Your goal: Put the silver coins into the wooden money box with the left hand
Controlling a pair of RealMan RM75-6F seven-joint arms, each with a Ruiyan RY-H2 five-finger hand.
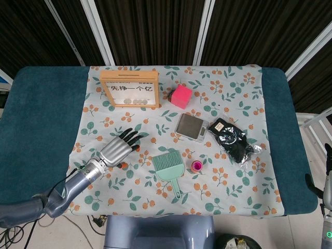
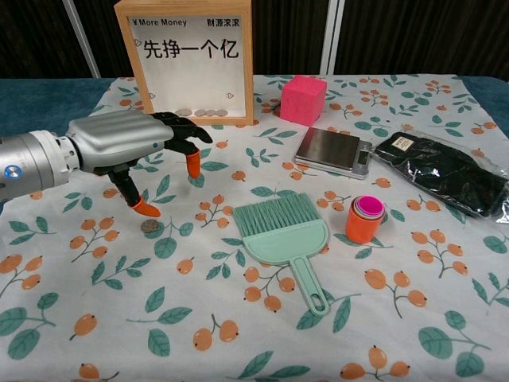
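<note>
Over the floral cloth, left hand (image 2: 131, 143) hovers empty, fingers spread wide, thumb tip pointing down just above the loose coin (image 2: 149, 227). Coin lies flat on the cloth, well short of the box (image 2: 187, 60) — other coins already sit inside it. Advice: lower thumb and forefinger to straddle the coin, pinch at its edges — flat coin slips easily. Right hand (image 1: 327, 179) barely in view; state unclear.

On the surface's cloth (image 1: 228, 197), the money box (image 1: 129, 89) stands at the far left with coins (image 2: 200, 113) inside. My left hand (image 2: 127, 143) hovers before it, above a coin (image 2: 149, 226). Right of that lie the brush (image 2: 284, 235), the cup (image 2: 365, 218), the scale (image 1: 190, 126) and the pouch (image 1: 233, 140); the cube (image 1: 181, 96) sits behind.
</note>
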